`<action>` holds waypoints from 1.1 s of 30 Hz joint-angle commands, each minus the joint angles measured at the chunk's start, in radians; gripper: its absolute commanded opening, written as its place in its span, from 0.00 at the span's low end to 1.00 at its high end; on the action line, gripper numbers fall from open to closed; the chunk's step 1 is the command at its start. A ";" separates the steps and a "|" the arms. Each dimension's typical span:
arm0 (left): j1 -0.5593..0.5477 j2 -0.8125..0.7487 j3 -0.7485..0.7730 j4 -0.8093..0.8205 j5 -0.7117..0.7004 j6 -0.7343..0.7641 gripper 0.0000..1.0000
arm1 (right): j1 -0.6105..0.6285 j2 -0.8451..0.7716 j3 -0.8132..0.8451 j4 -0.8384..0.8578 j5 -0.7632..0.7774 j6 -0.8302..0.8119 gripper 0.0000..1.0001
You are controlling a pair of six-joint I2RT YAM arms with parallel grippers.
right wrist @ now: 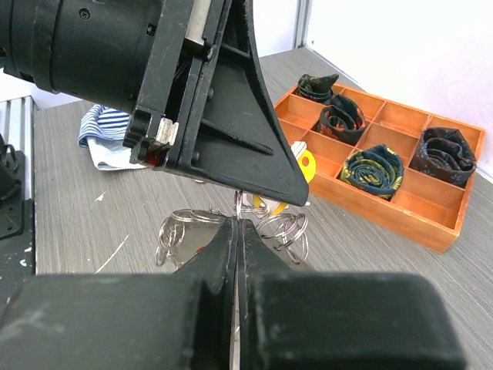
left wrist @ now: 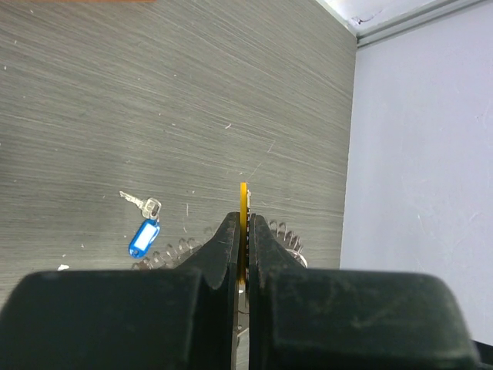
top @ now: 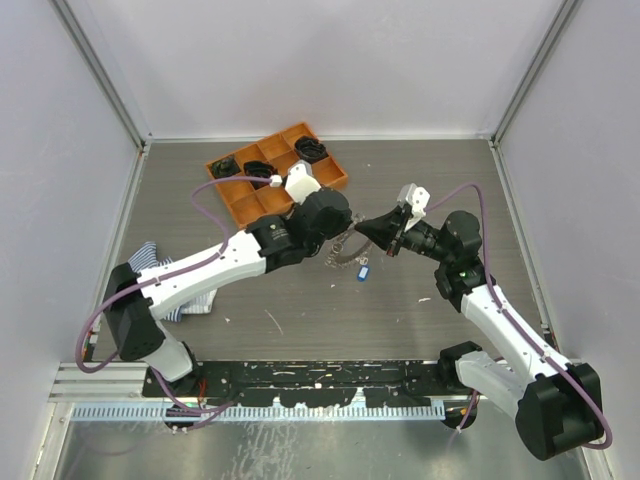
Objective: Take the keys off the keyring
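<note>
The keyring (top: 343,252), a wire ring fringed with small silver split rings, hangs between my two grippers well above the table. My left gripper (top: 344,211) is shut on a key's yellow tag (left wrist: 243,202), which also shows in the right wrist view (right wrist: 306,164). The fringe (left wrist: 176,250) shows below its fingers. My right gripper (top: 373,230) is shut on a wire loop of the keyring (right wrist: 286,230), right under the left gripper's fingers (right wrist: 254,146). A loose key with a blue tag (left wrist: 143,236) lies on the table (top: 363,271) beside the ring.
An orange compartment tray (top: 333,176) with black coiled bundles stands at the back, also in the right wrist view (right wrist: 370,208). A striped cloth (top: 150,258) lies at the left under the left arm. Grey walls enclose the table.
</note>
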 commanded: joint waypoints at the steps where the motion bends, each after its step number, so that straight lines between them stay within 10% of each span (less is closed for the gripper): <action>1: 0.010 -0.069 -0.030 0.093 -0.018 0.059 0.00 | -0.001 -0.011 0.008 0.131 -0.063 0.043 0.01; 33: 0.023 -0.179 -0.242 0.377 0.172 0.275 0.00 | -0.003 -0.004 -0.008 0.181 -0.205 0.087 0.01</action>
